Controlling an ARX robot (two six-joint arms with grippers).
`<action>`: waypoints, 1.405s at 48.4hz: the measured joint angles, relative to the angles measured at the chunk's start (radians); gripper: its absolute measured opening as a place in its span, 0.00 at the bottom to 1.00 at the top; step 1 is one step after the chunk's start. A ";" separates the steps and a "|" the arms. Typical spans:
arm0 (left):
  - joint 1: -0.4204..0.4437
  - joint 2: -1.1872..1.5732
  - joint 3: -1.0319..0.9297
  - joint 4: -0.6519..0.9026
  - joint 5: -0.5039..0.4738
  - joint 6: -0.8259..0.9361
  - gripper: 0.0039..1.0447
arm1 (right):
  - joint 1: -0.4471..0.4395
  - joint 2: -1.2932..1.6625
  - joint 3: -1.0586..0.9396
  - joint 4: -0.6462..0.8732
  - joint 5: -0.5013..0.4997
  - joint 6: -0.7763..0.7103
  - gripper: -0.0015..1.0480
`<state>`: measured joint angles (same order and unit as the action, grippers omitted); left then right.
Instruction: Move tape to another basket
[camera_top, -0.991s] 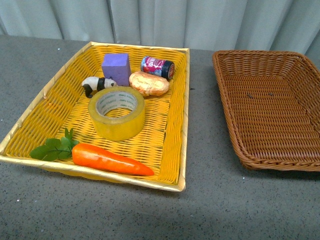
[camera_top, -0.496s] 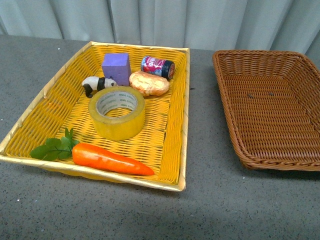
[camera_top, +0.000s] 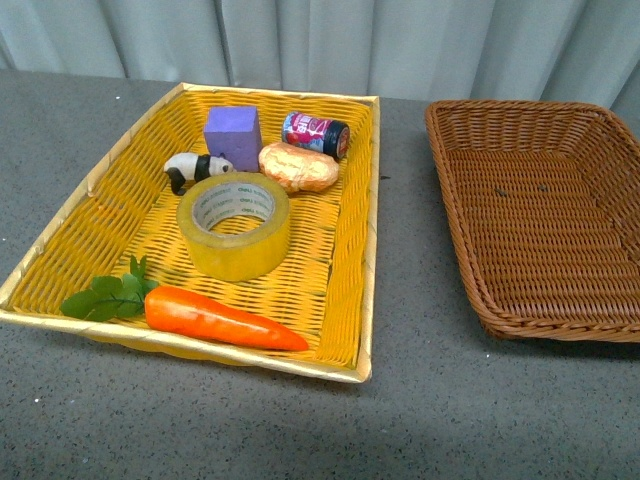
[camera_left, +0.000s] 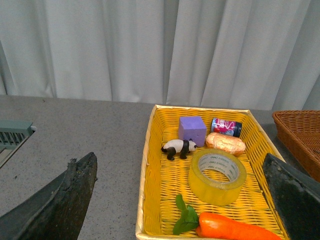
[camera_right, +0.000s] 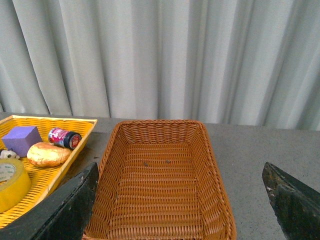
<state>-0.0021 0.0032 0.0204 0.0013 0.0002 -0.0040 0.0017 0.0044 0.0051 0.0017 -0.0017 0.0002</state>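
Observation:
The tape (camera_top: 234, 252), a thick yellowish roll with a white printed core, lies flat in the middle of the yellow basket (camera_top: 100, 230). The brown wicker basket (camera_top: 455, 210) stands to its right with nothing in it, a strip of grey table between the two. Neither arm shows in the front view. In the left wrist view my left gripper (camera_left: 179, 157) is open, raised and well back from the tape (camera_left: 215, 188). My right gripper (camera_right: 180, 167) is open too and faces the brown basket (camera_right: 107, 165). The tape (camera_right: 7, 189) shows at the edge of the right wrist view.
Sharing the yellow basket with the tape are a purple block (camera_top: 232, 135), a panda figure (camera_top: 190, 168), a small can (camera_top: 315, 135), a bread roll (camera_top: 297, 167) and a leafy carrot (camera_top: 215, 318). A grey curtain (camera_top: 400, 45) hangs behind the table. A grey vent (camera_left: 12, 135) sits far left.

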 joint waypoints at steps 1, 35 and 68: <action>0.000 0.000 0.000 0.000 0.000 0.000 0.94 | 0.000 0.000 0.000 0.000 0.000 0.000 0.91; 0.000 0.000 0.000 0.000 0.000 0.000 0.94 | 0.000 0.000 0.000 0.000 0.000 0.000 0.91; 0.000 0.000 0.000 0.000 0.000 0.000 0.94 | 0.000 0.000 0.000 0.000 0.000 0.000 0.91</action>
<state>-0.0021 0.0032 0.0204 0.0013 0.0002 -0.0040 0.0017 0.0040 0.0051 0.0017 -0.0017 0.0002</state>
